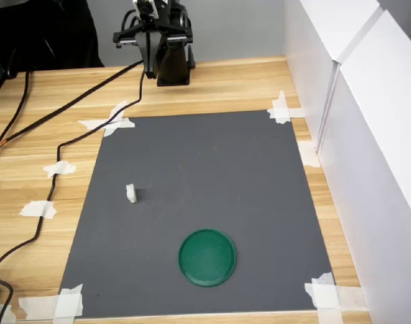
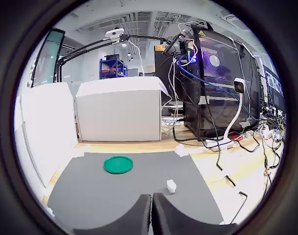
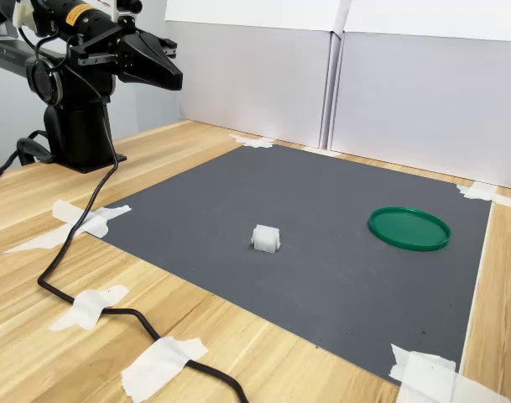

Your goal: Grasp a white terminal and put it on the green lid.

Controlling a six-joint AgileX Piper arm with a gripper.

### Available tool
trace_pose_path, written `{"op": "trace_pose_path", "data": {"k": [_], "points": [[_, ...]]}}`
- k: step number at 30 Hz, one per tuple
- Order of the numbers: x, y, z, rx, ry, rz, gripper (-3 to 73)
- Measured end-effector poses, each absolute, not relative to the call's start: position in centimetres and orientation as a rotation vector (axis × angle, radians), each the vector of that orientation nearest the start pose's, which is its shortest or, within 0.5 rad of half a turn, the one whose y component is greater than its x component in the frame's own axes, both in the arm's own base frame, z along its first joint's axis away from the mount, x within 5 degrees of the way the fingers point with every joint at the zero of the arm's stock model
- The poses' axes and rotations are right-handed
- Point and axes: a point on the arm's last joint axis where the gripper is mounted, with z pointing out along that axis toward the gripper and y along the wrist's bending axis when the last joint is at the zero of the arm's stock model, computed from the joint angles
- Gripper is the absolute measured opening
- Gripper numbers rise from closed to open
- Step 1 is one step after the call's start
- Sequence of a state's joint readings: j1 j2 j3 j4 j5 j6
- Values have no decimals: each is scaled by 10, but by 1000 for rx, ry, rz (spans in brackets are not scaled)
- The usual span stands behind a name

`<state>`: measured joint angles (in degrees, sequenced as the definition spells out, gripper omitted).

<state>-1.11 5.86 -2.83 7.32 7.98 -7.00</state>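
The arm (image 3: pixel 70 92) is sitting back at its base at the far edge of the worktop (image 1: pixel 212 84), well away from everything on the mat (image 1: pixel 212 175). The gripper (image 3: pixel 167 71) is hanging in the air above the wood, and its jaws are pressed together with nothing between them; in the wrist view the two dark fingers (image 2: pixel 139 215) are meeting along a thin seam.

The terminal (image 1: pixel 131 194) is lying on the grey mat, toward the first exterior view's left, on its own and apart from the gripper. In the second exterior view the terminal (image 3: pixel 266 238) is showing near the mat's middle, a small white block casting a short shadow. The wrist view is catching it (image 2: pixel 171 185) just ahead of the fingertips' line.

The lid (image 1: pixel 207 257) is resting flat on the mat too, nearer the first exterior view's bottom edge and to the right of the terminal, well apart from it. In the second exterior view the lid (image 3: pixel 409 228) is sitting toward the right, nothing on it. In the wrist view it (image 2: pixel 118 164) is lying farther off than the terminal.

White tape (image 1: pixel 111 123) is holding the mat's corners down. A black cable (image 1: pixel 53 162) is trailing across the wood along the first exterior view's left. White panels (image 1: pixel 367 101) are standing along the first exterior view's right.
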Motion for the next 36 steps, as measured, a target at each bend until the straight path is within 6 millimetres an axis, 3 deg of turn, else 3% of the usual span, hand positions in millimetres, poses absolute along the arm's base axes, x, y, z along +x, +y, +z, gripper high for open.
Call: {"op": "trace_pose_path", "data": {"k": [24,29,36], "points": [[65,0,213,6,1688,4,-16],[71,2,241,-21,1766,3,-16],[86,5,290,-151,2008,-24,-16]]}}
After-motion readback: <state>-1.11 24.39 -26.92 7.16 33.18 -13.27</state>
